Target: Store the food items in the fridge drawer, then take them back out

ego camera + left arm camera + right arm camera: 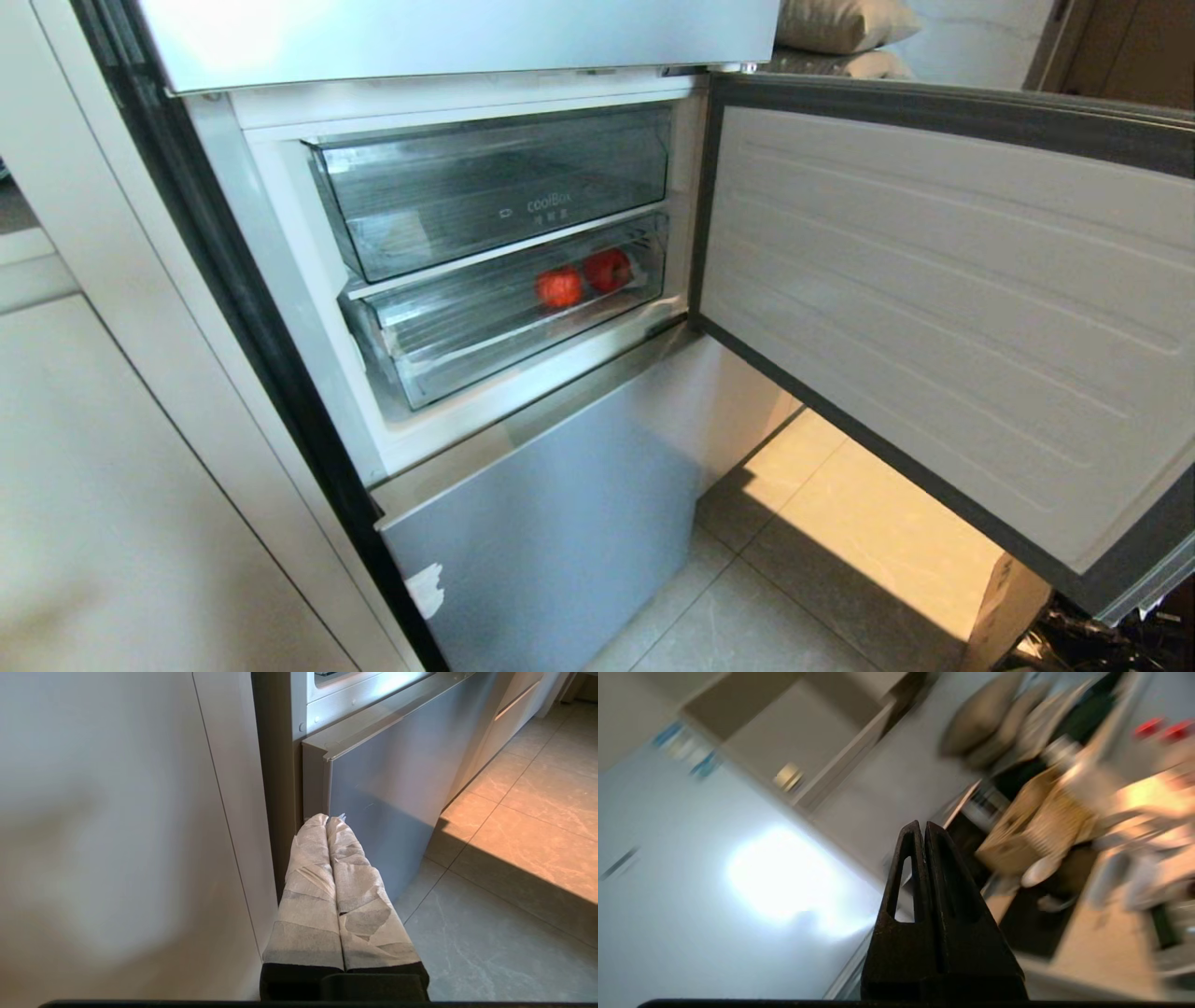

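Tiled kitchen floor catches a patch of sun below the open fridge door. Two red food items sit side by side inside the fridge drawer, toward its door-side end; that drawer is the lower clear bin, under the coolBox bin, and it looks pushed in.

Neither arm shows from the head. The left gripper, its taped fingers pressed together, hangs low beside the steel freezer front, well below the drawer. The right gripper has its black fingers together on nothing and faces the room's clutter; its picture is smeared, so I judge it mid-swing and well apart from the fruit.

Risks as I see them: a fast swing clipping the open door, or pulling the drawer sharply so the round fruit rolls.
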{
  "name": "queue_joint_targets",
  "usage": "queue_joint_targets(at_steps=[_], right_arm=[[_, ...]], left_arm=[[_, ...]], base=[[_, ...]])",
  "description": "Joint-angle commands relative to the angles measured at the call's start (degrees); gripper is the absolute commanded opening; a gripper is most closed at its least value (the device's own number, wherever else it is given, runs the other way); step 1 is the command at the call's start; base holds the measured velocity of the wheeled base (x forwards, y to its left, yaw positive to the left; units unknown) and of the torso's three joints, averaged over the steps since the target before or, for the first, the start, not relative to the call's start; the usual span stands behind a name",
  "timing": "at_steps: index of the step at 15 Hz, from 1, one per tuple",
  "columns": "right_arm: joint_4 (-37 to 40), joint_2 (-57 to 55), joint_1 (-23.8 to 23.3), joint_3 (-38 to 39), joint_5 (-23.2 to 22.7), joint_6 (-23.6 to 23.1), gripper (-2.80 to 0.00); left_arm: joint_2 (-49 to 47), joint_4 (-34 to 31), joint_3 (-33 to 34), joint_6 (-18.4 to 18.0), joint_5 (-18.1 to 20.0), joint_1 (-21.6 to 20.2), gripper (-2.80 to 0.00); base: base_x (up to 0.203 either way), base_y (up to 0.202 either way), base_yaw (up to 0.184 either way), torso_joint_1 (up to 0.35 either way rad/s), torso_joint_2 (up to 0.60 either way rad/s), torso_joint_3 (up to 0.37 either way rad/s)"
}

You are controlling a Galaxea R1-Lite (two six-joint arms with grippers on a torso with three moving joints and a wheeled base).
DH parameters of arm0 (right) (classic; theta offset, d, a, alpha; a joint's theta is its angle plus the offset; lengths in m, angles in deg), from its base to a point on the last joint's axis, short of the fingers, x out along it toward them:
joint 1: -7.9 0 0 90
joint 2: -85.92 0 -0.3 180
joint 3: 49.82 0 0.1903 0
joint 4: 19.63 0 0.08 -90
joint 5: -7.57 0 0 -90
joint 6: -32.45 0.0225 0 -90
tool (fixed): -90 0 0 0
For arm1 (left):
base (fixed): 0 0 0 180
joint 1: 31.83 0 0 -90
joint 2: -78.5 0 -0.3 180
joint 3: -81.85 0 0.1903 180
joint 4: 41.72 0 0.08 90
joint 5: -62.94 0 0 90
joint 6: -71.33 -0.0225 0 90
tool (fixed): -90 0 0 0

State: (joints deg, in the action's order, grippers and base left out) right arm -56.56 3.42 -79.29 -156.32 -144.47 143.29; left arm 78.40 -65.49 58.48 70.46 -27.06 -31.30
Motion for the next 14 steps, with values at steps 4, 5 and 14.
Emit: queue_joint_targets(at_steps=[4, 5, 14], right_arm=[[-0.3, -4.7, -6.3, 21.7, 2.4, -22.5, -2.80], [1.5, -5.1, -5.3, 25.7, 6.6, -30.5, -2.80], [45.1, -4.8, 39.5, 28.9, 38.1, -60.2, -2.80]], left_arm=[[-0.1, 0.0, 0.0, 0.0, 0.0, 0.0, -2.80], [-0.1, 0.1, 0.0, 0.0, 0.0, 0.0, -2.80], [-0.1, 0.0, 0.0, 0.0, 0.0, 0.0, -2.80]], base=[[0.000, 0.000, 0.000, 0.000, 0.00, 0.000], [0.000, 0.000, 0.000, 0.000, 0.00, 0.000], [0.000, 0.000, 0.000, 0.000, 0.00, 0.000]])
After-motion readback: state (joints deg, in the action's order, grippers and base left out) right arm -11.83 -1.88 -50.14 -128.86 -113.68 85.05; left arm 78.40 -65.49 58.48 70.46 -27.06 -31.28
